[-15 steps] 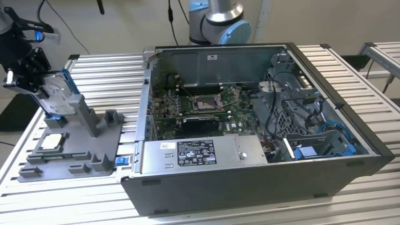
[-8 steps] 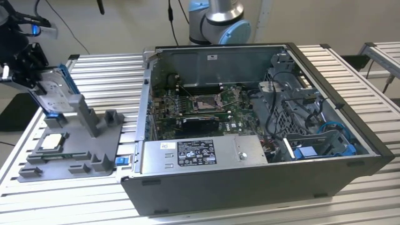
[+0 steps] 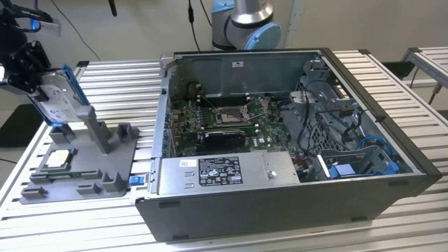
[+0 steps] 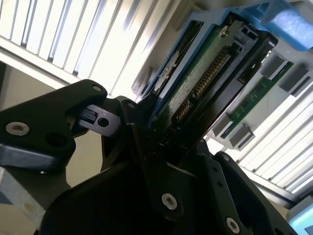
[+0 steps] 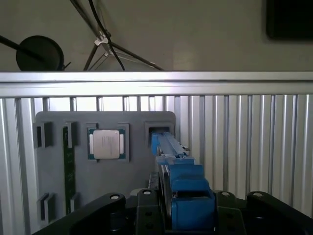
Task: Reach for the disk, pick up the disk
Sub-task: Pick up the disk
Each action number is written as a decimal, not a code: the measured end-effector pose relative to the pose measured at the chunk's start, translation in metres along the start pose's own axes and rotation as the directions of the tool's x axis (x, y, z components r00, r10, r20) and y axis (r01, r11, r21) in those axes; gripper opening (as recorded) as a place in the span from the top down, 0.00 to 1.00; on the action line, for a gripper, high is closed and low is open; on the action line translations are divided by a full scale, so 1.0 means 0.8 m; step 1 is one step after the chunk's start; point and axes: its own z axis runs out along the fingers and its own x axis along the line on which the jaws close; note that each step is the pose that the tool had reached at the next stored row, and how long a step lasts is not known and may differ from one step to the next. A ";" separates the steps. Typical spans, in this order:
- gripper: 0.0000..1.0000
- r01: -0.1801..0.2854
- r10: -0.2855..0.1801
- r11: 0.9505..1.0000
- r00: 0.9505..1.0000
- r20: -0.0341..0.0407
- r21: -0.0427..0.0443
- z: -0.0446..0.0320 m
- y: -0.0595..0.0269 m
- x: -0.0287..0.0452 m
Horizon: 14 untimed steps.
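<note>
Disk [image 3: 60, 100] — clamped between the fingers [image 4: 142, 134] — over grey tray [image 3: 112, 157].

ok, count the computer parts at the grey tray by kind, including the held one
Disk: 1, gripped by the tool
Chip: 1
Green memory stick: 1
Total: 3

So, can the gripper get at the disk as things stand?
Yes, it looks so: the gripper has its jaws closed on the disk by the grey holder, and nothing stands between them.
</note>
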 end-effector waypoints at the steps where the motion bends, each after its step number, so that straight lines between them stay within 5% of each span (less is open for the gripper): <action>1: 1.00 0.000 0.000 1.000 1.000 0.000 0.000 -0.0021 0.000 -0.0002; 14: 1.00 0.000 0.000 1.000 1.000 0.000 0.000 -0.0198 0.000 -0.0019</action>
